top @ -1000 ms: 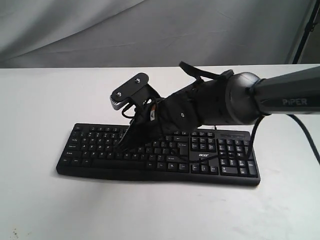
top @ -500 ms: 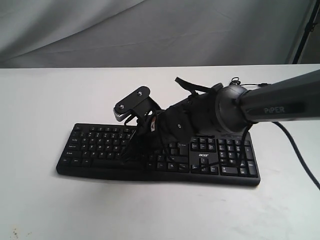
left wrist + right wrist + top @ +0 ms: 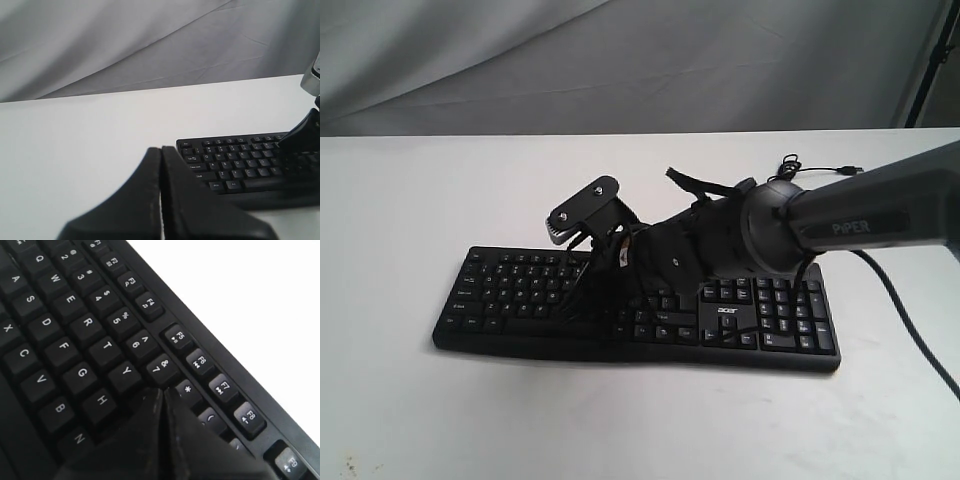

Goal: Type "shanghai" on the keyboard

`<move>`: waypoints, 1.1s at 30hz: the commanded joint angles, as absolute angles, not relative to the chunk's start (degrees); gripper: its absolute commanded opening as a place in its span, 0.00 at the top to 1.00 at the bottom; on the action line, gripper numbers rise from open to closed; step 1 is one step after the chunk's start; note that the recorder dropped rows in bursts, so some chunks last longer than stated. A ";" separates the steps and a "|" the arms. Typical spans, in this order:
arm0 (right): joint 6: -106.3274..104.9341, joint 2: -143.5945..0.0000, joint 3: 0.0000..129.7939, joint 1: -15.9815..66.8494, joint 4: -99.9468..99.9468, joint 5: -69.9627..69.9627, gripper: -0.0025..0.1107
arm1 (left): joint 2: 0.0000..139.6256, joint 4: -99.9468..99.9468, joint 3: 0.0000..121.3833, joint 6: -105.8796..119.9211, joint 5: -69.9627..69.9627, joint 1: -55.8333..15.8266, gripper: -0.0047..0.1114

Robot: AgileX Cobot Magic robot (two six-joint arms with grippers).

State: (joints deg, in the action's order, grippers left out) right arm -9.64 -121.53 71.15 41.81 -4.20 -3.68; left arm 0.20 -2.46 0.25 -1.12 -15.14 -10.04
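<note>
The black keyboard (image 3: 510, 290) lies across the white table (image 3: 410, 190), with its "acer" logo and number pad (image 3: 785, 315) on the right. My right gripper (image 3: 582, 300) reaches over from the right and covers the middle keys. In the right wrist view that gripper (image 3: 162, 390) is shut, empty, tips together over the U key, between Y (image 3: 125, 372) and the 8 key (image 3: 189, 390); I cannot tell whether they touch it. My left gripper (image 3: 161, 148) is shut and empty above bare table, short of the keyboard's (image 3: 235, 160) Esc end.
The keyboard's thin USB cable (image 3: 810, 165) coils on the table behind the right arm (image 3: 880, 210). A thicker black cable (image 3: 910, 320) trails off to the right. A grey cloth backdrop (image 3: 620, 60) hangs behind the table's far edge.
The right arm has swung lower over the keyboard, and its shut tips have come down closer to the keys. The keyboard has not moved.
</note>
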 commanded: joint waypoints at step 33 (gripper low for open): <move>-11.53 -114.68 69.18 41.96 -2.30 -4.38 0.98 | 0.00 -2.51 0.00 -1.28 -14.98 -10.24 0.96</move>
State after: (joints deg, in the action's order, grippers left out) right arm -11.11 -119.31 70.57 41.69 -3.47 -5.89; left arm 0.20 -2.46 0.25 -1.12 -15.14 -10.04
